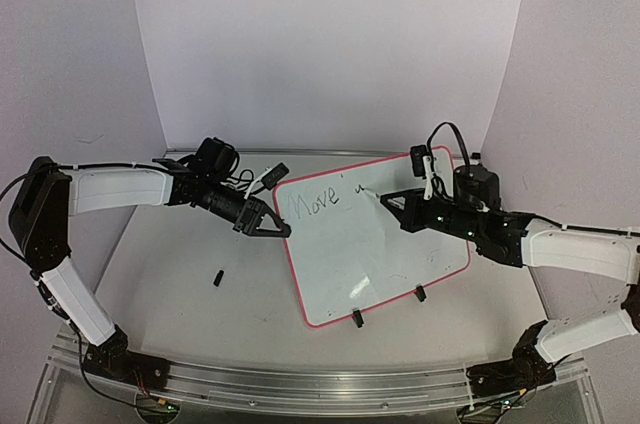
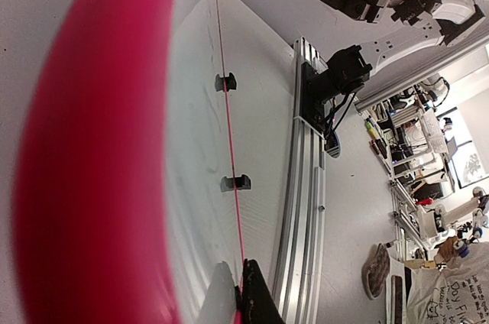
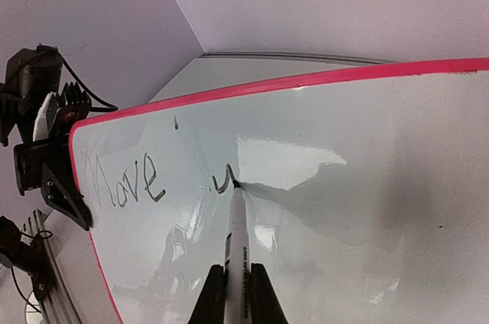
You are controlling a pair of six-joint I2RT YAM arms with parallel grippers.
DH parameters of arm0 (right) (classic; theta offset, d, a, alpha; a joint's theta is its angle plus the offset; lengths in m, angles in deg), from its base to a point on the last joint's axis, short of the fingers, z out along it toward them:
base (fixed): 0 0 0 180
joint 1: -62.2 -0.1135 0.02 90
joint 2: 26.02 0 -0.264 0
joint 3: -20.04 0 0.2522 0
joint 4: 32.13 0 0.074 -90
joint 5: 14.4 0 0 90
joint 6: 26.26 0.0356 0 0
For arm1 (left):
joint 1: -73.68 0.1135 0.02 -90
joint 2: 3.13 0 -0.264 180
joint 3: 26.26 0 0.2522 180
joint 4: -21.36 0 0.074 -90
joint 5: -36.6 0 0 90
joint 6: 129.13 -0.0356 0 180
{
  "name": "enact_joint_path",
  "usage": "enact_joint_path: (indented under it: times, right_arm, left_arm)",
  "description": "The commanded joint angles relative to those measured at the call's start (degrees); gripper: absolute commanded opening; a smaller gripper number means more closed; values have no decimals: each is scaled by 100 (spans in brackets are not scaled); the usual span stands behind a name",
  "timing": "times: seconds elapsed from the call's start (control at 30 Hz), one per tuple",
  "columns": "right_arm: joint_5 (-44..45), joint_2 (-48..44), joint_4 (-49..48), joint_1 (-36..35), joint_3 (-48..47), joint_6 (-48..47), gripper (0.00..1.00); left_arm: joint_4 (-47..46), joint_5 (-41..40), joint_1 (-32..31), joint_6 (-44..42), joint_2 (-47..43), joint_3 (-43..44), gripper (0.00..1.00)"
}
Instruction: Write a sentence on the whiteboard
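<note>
Whiteboard sits on the table, right of centre and skewed. One corner points twd the far edge, the opposite corner twd the near edge. Two black clip feet are on its near rim.

Left claw comes in from the left side and is pinched tight on the board's left rim, just under the top-left corner. In the left wrist view the pink rim is a big blur close to the lens, w/ the fingers at the board's edge.

Right claw reaches in from the right side, pressed together on a white marker. The barrel runs out btwn the fingers & the black tip is touching the board surface.

The sentence reads "Move" in thin black slanted script near the top-left corner. After a gap there's a partial letter like a "u", right where the tip rests. A bright glare patch lies just right of the tip.

A small black piece, prob. a cap, lies on the table left of the board, well apart from it.
</note>
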Motion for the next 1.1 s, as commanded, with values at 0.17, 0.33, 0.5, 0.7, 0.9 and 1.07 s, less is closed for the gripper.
enact_joint_path:
  times: [0.17,0.33,0.5,0.7,0.9,1.07]
  right_arm:
    - [463,86,111,31,-123,-18,0]
    - [590,179,79,27,-278,-57,0]
    - [589,238,-1,31,-332,-62,0]
    - [469,136,-9,32,-249,-45,0]
    - [357,-460,-142,29,70,4,0]
    - [597,-635,-222,30,231,74,0]
  left_arm:
    - [161,33,-110,-468,-57,196,0]
    - [166,23,-115,-473,-76,198,0]
    - [169,22,-110,-482,-74,198,0]
    - [169,21,-110,-482,-68,200,0]
    - [167,16,-110,-477,-48,201,0]
    - [146,36,-111,-460,-50,193,0]
